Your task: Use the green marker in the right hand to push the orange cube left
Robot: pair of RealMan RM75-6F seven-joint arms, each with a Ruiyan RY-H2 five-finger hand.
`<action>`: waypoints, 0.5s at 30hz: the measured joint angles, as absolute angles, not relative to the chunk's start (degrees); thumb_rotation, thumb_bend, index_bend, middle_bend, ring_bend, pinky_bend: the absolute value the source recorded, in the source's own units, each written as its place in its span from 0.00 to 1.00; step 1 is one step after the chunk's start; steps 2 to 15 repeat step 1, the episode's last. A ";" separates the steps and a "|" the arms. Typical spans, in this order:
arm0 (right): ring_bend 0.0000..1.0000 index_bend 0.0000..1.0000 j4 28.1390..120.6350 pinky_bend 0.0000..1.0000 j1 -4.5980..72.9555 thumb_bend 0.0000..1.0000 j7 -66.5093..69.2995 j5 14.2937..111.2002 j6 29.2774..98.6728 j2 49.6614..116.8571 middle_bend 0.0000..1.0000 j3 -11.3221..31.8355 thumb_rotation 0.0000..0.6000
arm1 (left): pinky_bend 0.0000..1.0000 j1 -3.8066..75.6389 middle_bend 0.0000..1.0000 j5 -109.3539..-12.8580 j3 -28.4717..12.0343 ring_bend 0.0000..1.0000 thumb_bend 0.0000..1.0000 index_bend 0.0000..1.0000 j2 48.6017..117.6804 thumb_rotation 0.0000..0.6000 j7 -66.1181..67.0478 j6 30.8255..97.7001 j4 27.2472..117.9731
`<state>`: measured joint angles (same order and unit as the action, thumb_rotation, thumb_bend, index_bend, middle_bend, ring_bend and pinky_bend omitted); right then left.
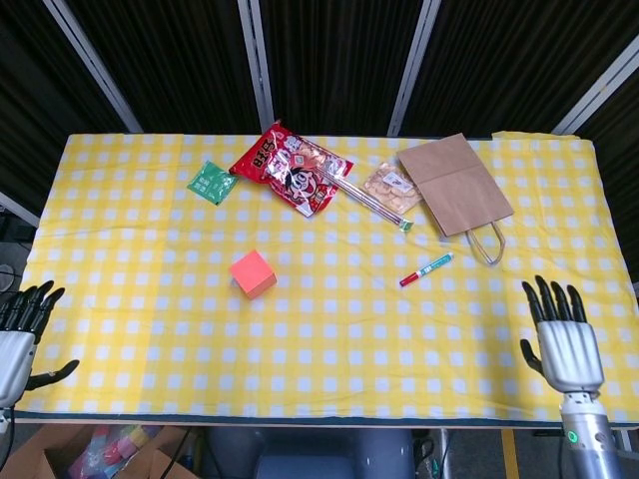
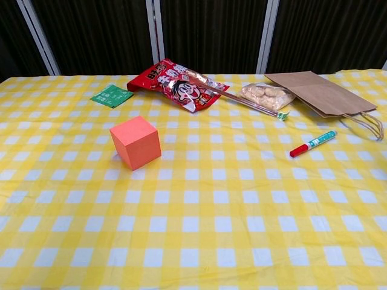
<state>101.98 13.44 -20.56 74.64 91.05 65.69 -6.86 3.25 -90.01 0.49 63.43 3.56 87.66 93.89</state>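
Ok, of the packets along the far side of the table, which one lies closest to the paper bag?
The clear cookie packet: its right end meets the paper bag. The red snack bag lies further left, and the small green sachet furthest left.

red snack bag (image 1: pixel 293 168) | printed characters, too small to read | no other legible text

Orange cube (image 1: pixel 253 273), yellow-checked tablecloth (image 1: pixel 150 299)

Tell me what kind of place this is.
Probably a robot test station, not a home: a table in yellow checked cloth, black curtains behind it, and props laid out on it: an orange cube, a green marker and a snack bag.
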 measured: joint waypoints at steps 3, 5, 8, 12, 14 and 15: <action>0.00 0.00 101.55 0.00 12.19 0.41 -18.18 75.69 91.85 65.22 0.00 -7.54 1.00 | 0.00 3.19 0.00 -90.15 0.30 0.00 0.00 0.00 63.95 1.00 4.30 88.16 93.36; 0.00 0.00 101.55 0.00 12.19 0.41 -18.18 75.69 91.85 65.22 0.00 -7.54 1.00 | 0.00 3.19 0.00 -90.15 0.30 0.00 0.00 0.00 63.95 1.00 4.30 88.16 93.36; 0.00 0.00 101.55 0.00 12.19 0.41 -18.18 75.69 91.85 65.22 0.00 -7.54 1.00 | 0.00 3.19 0.00 -90.15 0.30 0.00 0.00 0.00 63.95 1.00 4.30 88.16 93.36; 0.00 0.00 101.55 0.00 12.19 0.41 -18.18 75.69 91.85 65.22 0.00 -7.54 1.00 | 0.00 3.19 0.00 -90.15 0.30 0.00 0.00 0.00 63.95 1.00 4.30 88.16 93.36; 0.00 0.00 101.55 0.00 12.19 0.41 -18.18 75.69 91.85 65.22 0.00 -7.54 1.00 | 0.00 3.19 0.00 -90.15 0.30 0.00 0.00 0.00 63.95 1.00 4.30 88.16 93.36; 0.00 0.00 101.55 0.00 12.19 0.41 -18.18 75.69 91.85 65.22 0.00 -7.54 1.00 | 0.00 3.19 0.00 -90.15 0.30 0.00 0.00 0.00 63.95 1.00 4.30 88.16 93.36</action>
